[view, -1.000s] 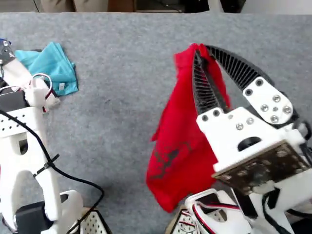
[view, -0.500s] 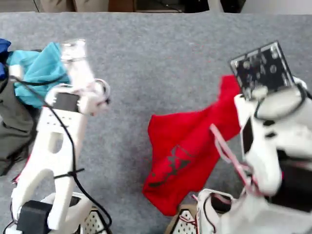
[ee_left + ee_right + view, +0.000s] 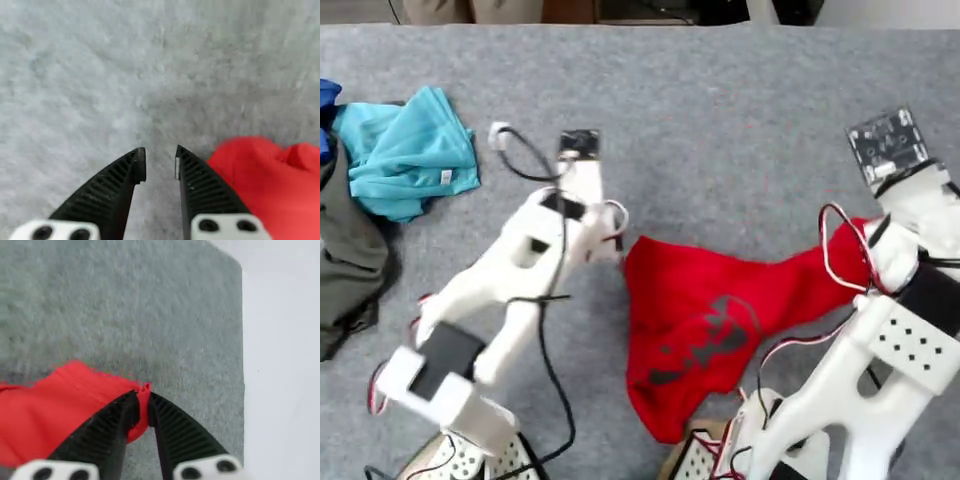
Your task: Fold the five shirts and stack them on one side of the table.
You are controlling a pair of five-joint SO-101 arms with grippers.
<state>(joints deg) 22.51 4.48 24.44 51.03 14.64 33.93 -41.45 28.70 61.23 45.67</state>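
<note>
Grey table [image 3: 720, 100]: one red shirt [image 3: 700, 310], one teal shirt [image 3: 410, 155].

The red shirt [image 3: 720, 320] carries a dark printed figure; the surface [image 3: 720, 120] is speckled grey. At the left are a teal shirt [image 3: 415, 155] and a dark grey shirt [image 3: 345, 260], with blue cloth [image 3: 325, 100] at the edge.

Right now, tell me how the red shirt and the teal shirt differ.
The red shirt lies spread and rumpled; the teal shirt is a compact bundle. The right end effector pinches the red shirt's edge; nothing grips the teal shirt. The red shirt has a dark print; the teal shirt looks plain. Both rest on the grey table.
</note>
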